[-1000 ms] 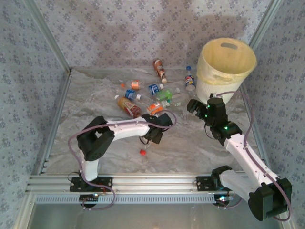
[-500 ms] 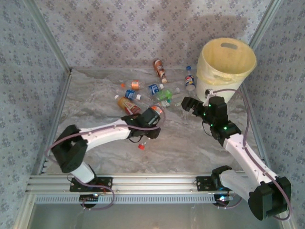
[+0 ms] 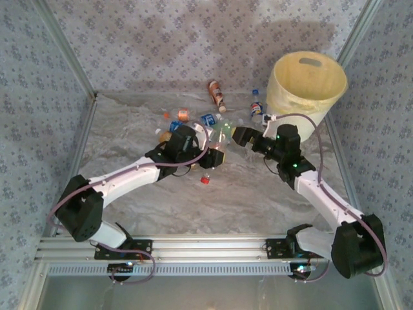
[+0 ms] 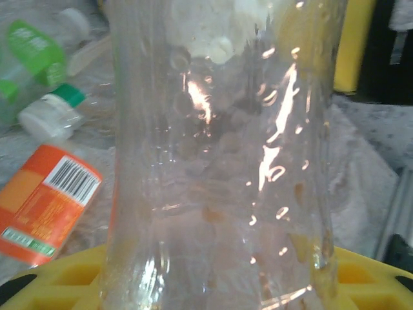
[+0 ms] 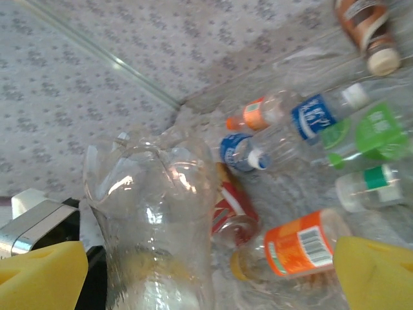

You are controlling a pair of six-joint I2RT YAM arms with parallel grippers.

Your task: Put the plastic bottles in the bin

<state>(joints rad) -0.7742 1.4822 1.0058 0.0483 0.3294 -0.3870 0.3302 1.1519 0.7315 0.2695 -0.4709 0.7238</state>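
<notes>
1. The left gripper [image 3: 214,154] is clamped on a clear bottle [image 5: 155,213] at mid-table. The bottle looks empty, so likely light, thin-walled, slick and crushable; grip it gently around the ribbed body.
2. The right gripper [image 3: 240,136] gapes wide, holding nothing, its yellow foam pads flanking that bottle.
3. The labelled plastic bottles [image 3: 208,120] lie just beyond.
4. The bin [image 3: 277,97] stands far right: rigid, smooth, round.

A cluster of plastic bottles [image 3: 208,119] lies at the desk's [image 3: 258,200] far centre; the bin [image 3: 306,84] stands right of it.
</notes>
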